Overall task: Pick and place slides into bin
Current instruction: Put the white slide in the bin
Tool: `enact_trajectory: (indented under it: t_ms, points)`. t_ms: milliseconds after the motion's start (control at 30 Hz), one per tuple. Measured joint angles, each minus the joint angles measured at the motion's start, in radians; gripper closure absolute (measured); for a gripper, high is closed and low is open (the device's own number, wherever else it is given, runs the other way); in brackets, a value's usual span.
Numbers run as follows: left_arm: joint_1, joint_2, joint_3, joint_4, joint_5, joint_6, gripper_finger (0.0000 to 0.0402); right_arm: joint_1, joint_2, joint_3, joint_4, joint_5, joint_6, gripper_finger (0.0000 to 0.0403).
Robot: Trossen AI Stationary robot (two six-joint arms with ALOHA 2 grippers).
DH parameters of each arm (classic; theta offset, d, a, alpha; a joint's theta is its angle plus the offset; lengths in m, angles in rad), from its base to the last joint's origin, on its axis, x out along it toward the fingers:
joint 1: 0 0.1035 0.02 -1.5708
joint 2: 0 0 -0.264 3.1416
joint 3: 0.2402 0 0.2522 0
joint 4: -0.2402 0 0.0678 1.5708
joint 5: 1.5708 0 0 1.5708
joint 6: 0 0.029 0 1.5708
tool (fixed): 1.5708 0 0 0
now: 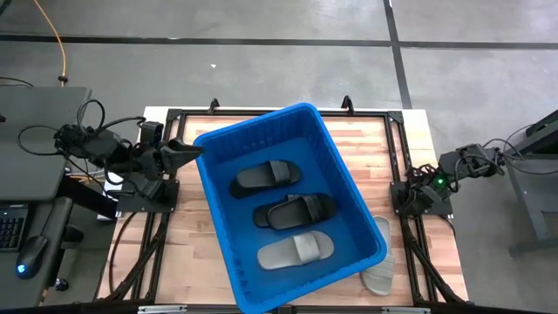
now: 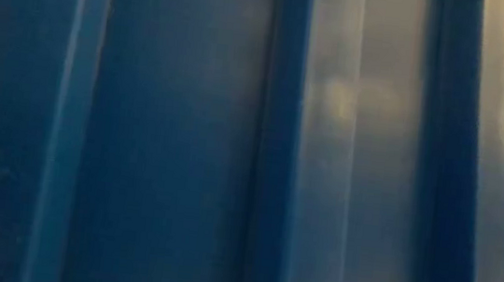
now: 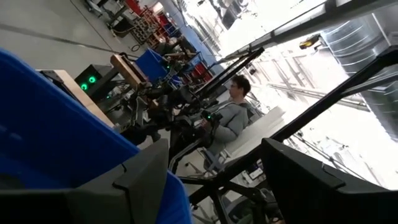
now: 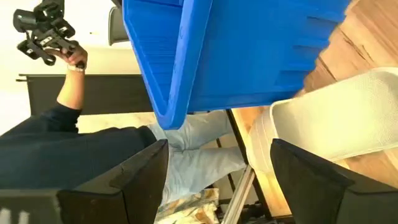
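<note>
The left gripper (image 1: pixel 193 150) hangs at the bin's near-left corner, its fingers (image 3: pixel 146 180) closed on the rim; in the left wrist view the blue rim sits between them. The right gripper (image 4: pixel 221 177) is drawn back at the counter's right edge, its fingers (image 4: pixel 314 180) parted and empty.

Just ahead of the right fingers lies a pale grey-white slide (image 4: pixel 323 121) on the wooden counter (image 1: pixel 366 144), touching the outer wall of the bin (image 1: pixel 228 253). From above this same sandal (image 1: pixel 380 262) rests against the bin's right corner, outside it.

Farther inward, the bright blue bin sits skewed on the counter and holds three slides in a row: a black slide (image 1: pixel 266 176), a second black slide (image 1: pixel 296 211), and a grey slide (image 1: pixel 296 251).

The low view is filled by the bin's ribbed wall (image 2: pixel 187 134). A person (image 3: pixel 233 112) sits in the room beyond; another person's raised hand (image 4: pixel 76 59) shows in the right wrist view.
</note>
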Motion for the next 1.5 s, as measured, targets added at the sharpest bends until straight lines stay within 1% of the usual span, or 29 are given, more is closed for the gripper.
enact_trajectory:
  t_ms: [167,300,467,533,600,667,733,833,867,900,967,1033,1133,1200,1300,1400,1500]
  points:
    - [0.000,0.000,0.000,-0.002,0.000,-0.009,0.0158,0.000,0.002,0.000,0.061,0.038,-0.047,0.0134]
    - [0.000,0.006,0.000,-0.002,0.000,-0.016,0.0158,0.000,0.002,0.000,0.113,0.060,-0.033,0.0134]
    - [0.000,0.026,0.000,0.003,-0.001,-0.020,0.0158,0.000,0.002,0.001,0.038,0.107,-0.030,0.0134]
    - [0.000,0.036,0.000,0.003,-0.001,-0.021,0.0158,0.000,0.004,0.000,-0.025,0.106,-0.081,0.0134]
    - [0.000,0.044,0.000,0.002,0.000,-0.033,0.0158,0.000,0.005,0.001,-0.011,0.068,-0.128,0.0136]
    - [0.000,0.055,0.000,0.002,0.000,-0.046,0.0158,0.000,0.005,0.001,-0.015,0.044,-0.139,0.0138]
    - [0.000,0.063,0.000,0.003,-0.001,-0.054,0.0158,0.000,0.012,0.001,-0.008,0.035,-0.063,0.0139]
    - [0.000,0.073,0.000,0.004,0.001,-0.072,0.0158,0.000,0.034,-0.013,0.065,-0.050,-0.022,0.0139]
    - [0.000,0.073,0.000,0.002,0.004,-0.073,0.0158,0.000,0.048,-0.019,0.073,-0.055,-0.013,0.0139]
    - [0.000,0.073,0.000,0.002,0.005,-0.073,0.0158,0.000,0.066,-0.028,0.074,-0.071,-0.019,0.0139]
    - [0.000,0.073,0.000,0.003,0.005,-0.073,0.0158,0.002,0.105,-0.036,0.024,-0.109,-0.087,0.0139]
    - [0.000,0.074,0.000,0.004,0.004,-0.073,0.0158,0.004,0.144,-0.038,0.030,-0.154,-0.130,0.0139]
    - [0.000,0.074,0.000,0.016,0.003,-0.074,0.0158,0.013,0.200,-0.038,0.028,-0.176,-0.148,0.0139]
    - [0.000,0.073,0.000,0.024,0.003,-0.074,0.0158,0.020,0.232,-0.038,0.027,-0.183,-0.129,0.0139]
    - [0.000,0.074,0.000,0.025,0.001,-0.072,0.0158,0.034,0.276,-0.038,0.034,-0.236,-0.092,0.0139]
    - [0.000,0.074,0.000,0.019,0.000,-0.072,0.0158,0.051,0.287,-0.036,0.140,-0.285,-0.053,0.0139]
    - [0.000,0.074,0.000,0.004,0.000,-0.071,0.0158,0.077,0.310,-0.036,0.143,-0.273,-0.068,0.0141]
